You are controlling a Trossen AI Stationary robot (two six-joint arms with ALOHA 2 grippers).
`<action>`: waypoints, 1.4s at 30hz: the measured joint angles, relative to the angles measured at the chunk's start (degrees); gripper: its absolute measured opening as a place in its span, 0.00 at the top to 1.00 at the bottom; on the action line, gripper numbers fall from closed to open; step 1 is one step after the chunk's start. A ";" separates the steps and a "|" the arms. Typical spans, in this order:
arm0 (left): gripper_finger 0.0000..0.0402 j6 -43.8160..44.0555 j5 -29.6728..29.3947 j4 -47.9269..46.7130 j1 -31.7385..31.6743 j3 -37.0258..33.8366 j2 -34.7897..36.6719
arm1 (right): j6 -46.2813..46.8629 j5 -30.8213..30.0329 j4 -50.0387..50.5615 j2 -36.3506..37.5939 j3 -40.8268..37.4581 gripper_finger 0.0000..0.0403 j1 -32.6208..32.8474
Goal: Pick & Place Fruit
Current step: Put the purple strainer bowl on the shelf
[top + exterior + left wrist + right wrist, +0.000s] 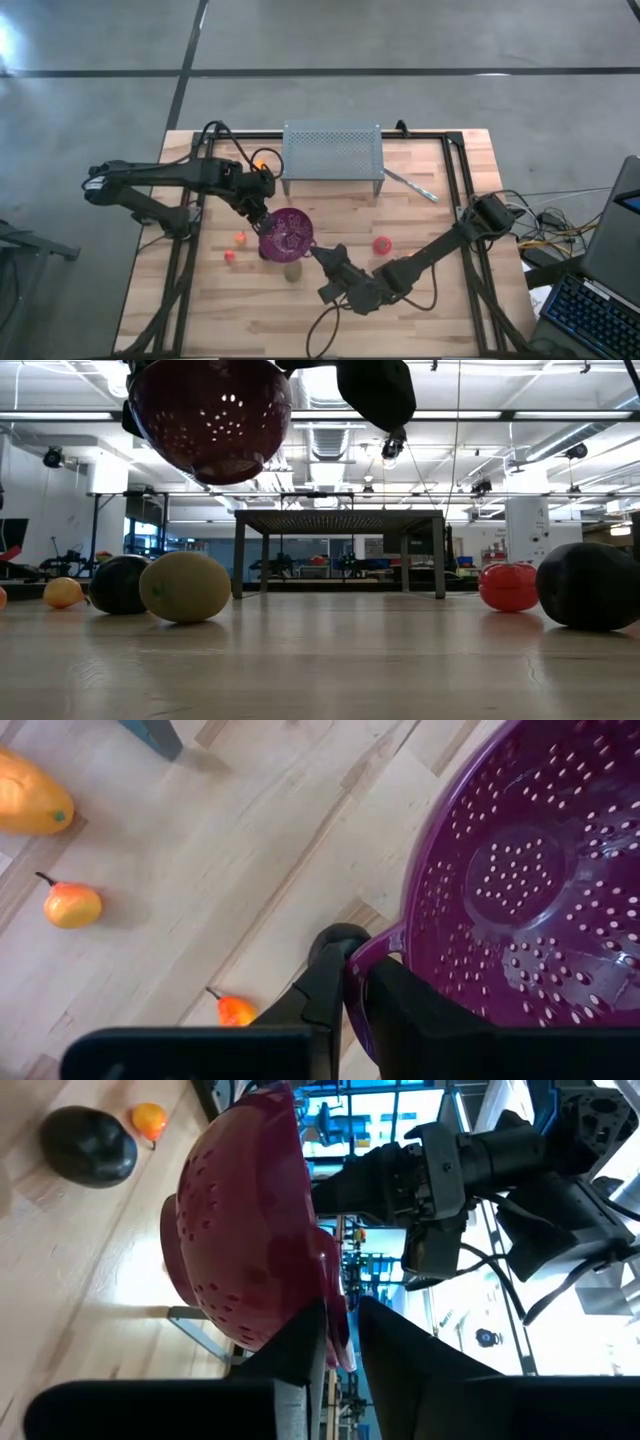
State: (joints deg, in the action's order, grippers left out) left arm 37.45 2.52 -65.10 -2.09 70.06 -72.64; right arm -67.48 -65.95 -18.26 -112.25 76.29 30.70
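A purple perforated bowl (288,234) hangs in the air between both grippers, well above the table in the low view (210,415). My left gripper (262,217) is shut on its left rim and my right gripper (319,254) on its near-right rim. On the table lie an elongated orange fruit (30,800), two small orange-red fruits (241,238) (230,256), a brown-green oval (185,587), a red ball (382,245) and two near-black rounds (118,584) (588,585). My left gripper (352,955) pinches the bowl's rim lip (378,942) between its two fingers, one finger (330,982) outside the bowl and one over the inner side. The bowl is lifted clear of the table, its opening facing up. My right gripper (340,1320) pinches the bowl's rim edge (332,1285) on the side opposite the left gripper, one finger (300,1342) against the outer wall. It comes level from the table's near right. The bowl hangs clear above the table.
A grey perforated metal rack (332,150) stands at the far middle of the table, and a thin silver utensil (410,185) lies to its right. Black frame rails (462,190) run along the table's sides. A laptop (600,290) sits beyond the right edge.
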 joint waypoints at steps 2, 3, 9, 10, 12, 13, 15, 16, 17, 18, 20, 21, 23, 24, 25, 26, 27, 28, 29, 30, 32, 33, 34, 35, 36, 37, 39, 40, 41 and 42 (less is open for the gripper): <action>0.90 0.00 0.00 0.00 0.00 0.00 0.00 | -0.02 0.02 0.02 0.00 0.00 0.88 0.00; 0.90 0.00 0.00 0.00 0.00 0.00 0.00 | 0.00 0.02 0.00 0.00 0.00 0.89 0.00; 0.91 -0.13 0.11 -0.04 0.00 0.00 0.00 | -0.20 0.02 0.00 0.00 0.00 0.94 0.00; 0.91 -0.13 0.11 -0.04 -0.02 0.00 0.00 | -0.21 0.02 0.00 0.00 0.00 0.95 0.00; 0.90 -0.13 0.11 -0.04 -0.02 0.00 0.00 | -0.20 0.02 0.00 0.00 0.00 0.95 0.00; 0.90 -0.13 0.11 -0.04 0.00 0.00 0.00 | -0.17 0.02 0.00 0.00 0.00 0.95 0.00; 0.90 -0.14 0.11 -0.02 -0.01 0.00 0.00 | -0.17 0.02 0.00 0.00 0.00 0.95 0.00; 0.90 -0.15 0.11 -0.02 -0.01 0.00 0.00 | -0.14 0.02 0.00 0.00 0.00 0.95 0.00; 0.90 -0.15 0.09 0.01 0.00 0.00 0.00 | -0.13 0.02 0.00 0.00 0.00 0.95 0.00; 0.91 -0.16 0.09 0.05 0.00 0.00 0.00 | -0.13 0.02 0.00 0.00 0.00 0.95 0.00; 0.91 -0.55 0.05 0.26 -0.04 0.00 0.00 | -0.12 0.02 -0.02 0.00 0.00 0.95 0.00; 0.91 -0.94 0.04 0.48 -0.04 -0.02 0.00 | -0.11 0.02 -0.02 0.00 0.00 0.95 0.00; 0.89 -1.37 0.02 0.75 -0.04 -0.02 0.00 | -0.05 0.02 -0.02 0.00 0.00 0.95 0.01; 0.88 -1.40 0.02 0.88 -0.04 -0.02 0.00 | 0.01 0.01 -0.02 0.00 0.00 0.95 0.04; 0.87 -1.45 -0.02 1.09 -0.04 -0.02 0.00 | 0.04 0.00 -0.02 0.00 0.00 0.95 0.04; 0.86 -1.63 0.00 1.24 -0.04 -0.02 0.00 | 0.04 0.02 -0.02 0.00 0.00 0.95 0.04; 0.85 -1.70 0.00 1.43 -0.04 -0.02 0.00 | 0.04 0.01 -0.02 0.00 0.00 0.95 0.04; 0.84 -1.73 -0.04 1.63 -0.04 -0.02 0.00 | 0.04 0.02 -0.02 0.00 0.00 0.96 0.04; 0.83 -1.75 -0.02 1.67 -0.04 -0.02 0.00 | 0.02 0.02 -0.02 0.00 0.00 0.96 0.04; 0.82 -1.75 -0.02 1.69 -0.04 -0.02 0.00 | 0.03 0.02 -0.02 0.00 0.00 0.96 0.04; 0.79 -1.86 0.02 2.16 -0.04 -0.02 0.00 | 0.04 0.26 0.00 0.00 0.00 0.96 0.04; 0.78 -1.90 0.02 2.09 -0.02 -0.02 0.00 | 0.03 0.28 0.08 -0.04 0.00 0.96 -0.02; 0.76 -1.90 0.02 2.04 0.02 -0.02 0.00 | 0.02 0.28 0.09 -0.10 0.00 0.96 -0.02; 0.74 -1.90 0.02 2.21 0.02 0.00 0.00 | 0.02 0.28 0.11 -0.11 0.00 0.96 -0.02; 0.72 -1.90 0.02 2.33 0.00 -0.01 0.00 | 0.02 0.28 0.09 -0.11 0.00 0.96 0.00; 0.69 -1.90 0.01 2.37 0.00 -0.01 0.00 | 0.02 0.27 0.05 -0.11 0.00 0.96 0.00; 0.65 -1.90 0.01 2.48 0.00 -0.01 0.00 | 0.02 0.23 0.02 -0.11 0.00 0.96 0.04; 0.63 -1.92 0.01 2.51 0.00 -0.02 0.00 | 0.03 0.21 0.04 -0.11 0.00 0.96 0.04; 0.62 -2.10 0.02 2.49 0.00 0.00 0.00 | 0.10 0.17 0.04 -0.11 0.00 0.96 0.04; 0.60 -2.57 0.00 2.47 0.00 -0.02 0.02 | 0.31 0.12 0.04 -0.11 -0.01 0.96 0.04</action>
State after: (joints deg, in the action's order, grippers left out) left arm 34.88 2.53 -62.63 -2.09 70.04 -72.62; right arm -67.18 -65.83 -18.22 -112.36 76.28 30.74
